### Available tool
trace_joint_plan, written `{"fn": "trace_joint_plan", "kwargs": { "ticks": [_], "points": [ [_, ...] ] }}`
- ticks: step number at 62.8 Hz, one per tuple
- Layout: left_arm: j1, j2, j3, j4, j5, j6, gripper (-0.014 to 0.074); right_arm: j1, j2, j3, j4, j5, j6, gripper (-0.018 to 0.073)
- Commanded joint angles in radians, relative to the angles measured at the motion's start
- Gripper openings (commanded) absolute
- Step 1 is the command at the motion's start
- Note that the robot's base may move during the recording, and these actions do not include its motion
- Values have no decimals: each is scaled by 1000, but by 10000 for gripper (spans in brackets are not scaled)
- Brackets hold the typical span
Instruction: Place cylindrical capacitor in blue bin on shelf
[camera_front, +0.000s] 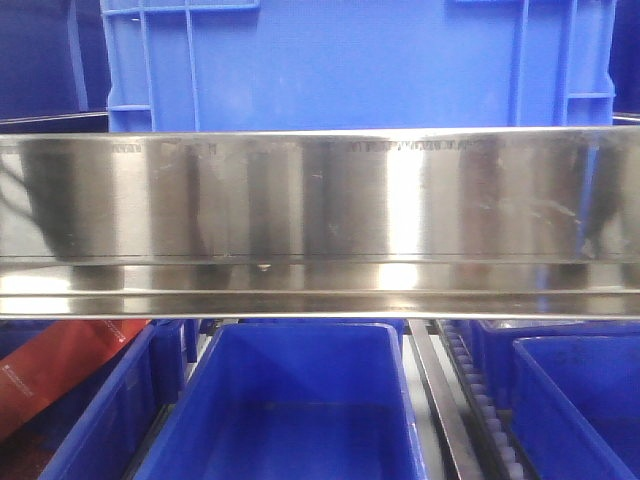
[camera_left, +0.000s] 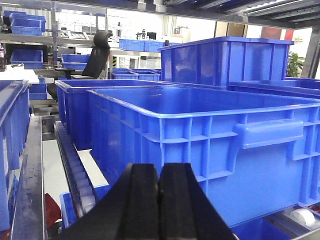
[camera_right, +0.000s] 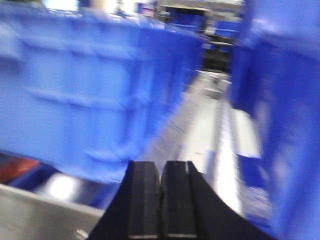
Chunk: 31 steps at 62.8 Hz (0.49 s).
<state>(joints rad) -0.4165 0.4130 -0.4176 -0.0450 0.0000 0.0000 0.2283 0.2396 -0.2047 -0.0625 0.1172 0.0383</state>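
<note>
Below shelf (camera_front: 320, 200) rail, blue bin (camera_front: 290, 400) — wrist views only: left tool (camera_left: 159, 200), right tool (camera_right: 161, 200) clenched, empty.

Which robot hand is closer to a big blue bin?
Left, probably. The left hand sits shut right before the large blue bin. The right hand, also shut, points down a gap between bins; that view is blurry.

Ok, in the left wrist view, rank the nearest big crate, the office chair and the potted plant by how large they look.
1. Nearest big crate, by far the largest.
2. Office chair.
3. Potted plant, partly hidden.

The crate sits closest to the camera, so this is apparent size only.
</note>
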Motion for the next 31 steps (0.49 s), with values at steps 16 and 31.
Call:
{"fn": "trace_joint_plan", "kwargs": {
  "ticks": [16, 31],
  "points": [
    [5, -6, -1, -6, -19, 0, -111, -161, -195, 189, 49, -81, -4, -167],
    [5, -6, -1, -6, -19, 0, -111, -167, -240, 205, 49, -102, -4, -167]
  ]
}}
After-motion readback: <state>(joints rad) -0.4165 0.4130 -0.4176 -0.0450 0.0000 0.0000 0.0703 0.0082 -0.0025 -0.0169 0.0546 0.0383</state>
